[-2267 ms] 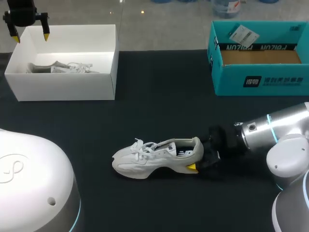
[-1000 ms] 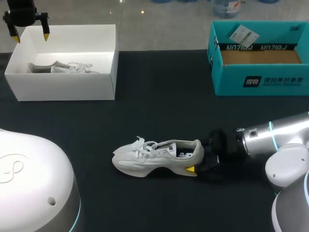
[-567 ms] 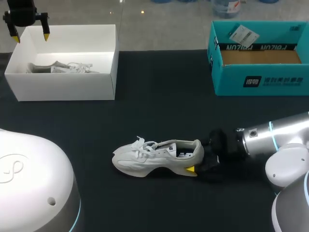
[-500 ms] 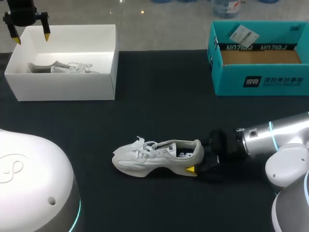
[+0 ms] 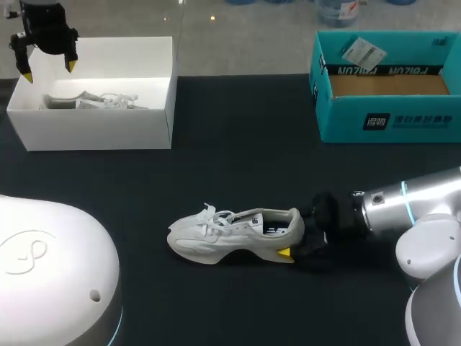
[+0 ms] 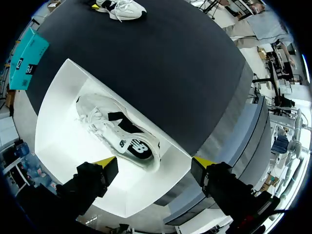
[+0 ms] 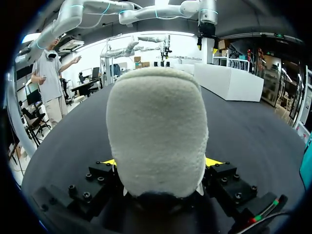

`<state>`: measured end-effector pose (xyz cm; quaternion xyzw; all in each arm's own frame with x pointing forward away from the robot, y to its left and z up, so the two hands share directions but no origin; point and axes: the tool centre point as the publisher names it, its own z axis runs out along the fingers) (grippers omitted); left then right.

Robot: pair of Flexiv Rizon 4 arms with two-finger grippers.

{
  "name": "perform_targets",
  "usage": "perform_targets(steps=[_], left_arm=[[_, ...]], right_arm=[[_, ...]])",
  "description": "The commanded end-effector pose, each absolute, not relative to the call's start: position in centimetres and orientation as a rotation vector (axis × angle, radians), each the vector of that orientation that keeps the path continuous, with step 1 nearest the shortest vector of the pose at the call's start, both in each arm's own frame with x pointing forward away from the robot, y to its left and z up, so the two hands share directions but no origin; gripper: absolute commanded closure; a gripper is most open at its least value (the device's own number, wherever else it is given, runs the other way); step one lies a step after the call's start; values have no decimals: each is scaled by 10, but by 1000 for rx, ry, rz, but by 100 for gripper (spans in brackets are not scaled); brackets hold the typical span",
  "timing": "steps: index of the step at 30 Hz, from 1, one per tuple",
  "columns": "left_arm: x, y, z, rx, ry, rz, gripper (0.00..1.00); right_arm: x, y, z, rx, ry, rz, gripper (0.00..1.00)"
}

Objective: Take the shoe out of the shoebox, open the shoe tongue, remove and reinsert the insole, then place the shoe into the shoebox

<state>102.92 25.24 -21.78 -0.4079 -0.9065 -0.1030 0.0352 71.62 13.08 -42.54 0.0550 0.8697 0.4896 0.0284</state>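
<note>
A white sneaker [image 5: 230,234] lies on its sole mid-table, toe pointing left. My right gripper [image 5: 302,241] is at its heel, one yellow fingertip [image 5: 286,251] showing beside the sole. In the right wrist view the padded heel [image 7: 156,131] fills the gap between the fingers, which press it from both sides, so the right gripper [image 7: 161,163] is shut on it. The teal shoebox [image 5: 389,122] stands open at the back right. My left gripper [image 5: 49,71] hangs open above the far left end of a white box [image 5: 94,126], over a second sneaker [image 6: 119,134] inside; the left gripper [image 6: 155,163] holds nothing.
The white box [image 6: 63,141] sits at the back left corner, close to the table's edge. The teal shoebox [image 6: 27,58] has a paper tag [image 5: 360,52] on its inner back wall. Dark tabletop [image 5: 245,144] stretches between both boxes and the sneaker [image 6: 122,7].
My left gripper has moved level and turned over the white box, and the left arm's base has shifted. The right arm and the sneaker stayed put over the last second.
</note>
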Motion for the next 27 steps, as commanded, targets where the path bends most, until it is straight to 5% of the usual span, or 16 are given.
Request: perform_targets(steps=[1,13,19,27], left_arm=[[1002,241,-218,-864,-3006,-543,0],[1002,241,-218,-864,-3006,-543,0],[971,194,-203,-39,-2976,-213,0],[915,139,-210,588,-2939,-324,0]], right_arm=[[716,134,-426,172,2690,1500,100],[716,134,-426,172,2690,1500,100],[716,134,-426,172,2690,1500,100],[716,134,-426,172,2690,1500,100]])
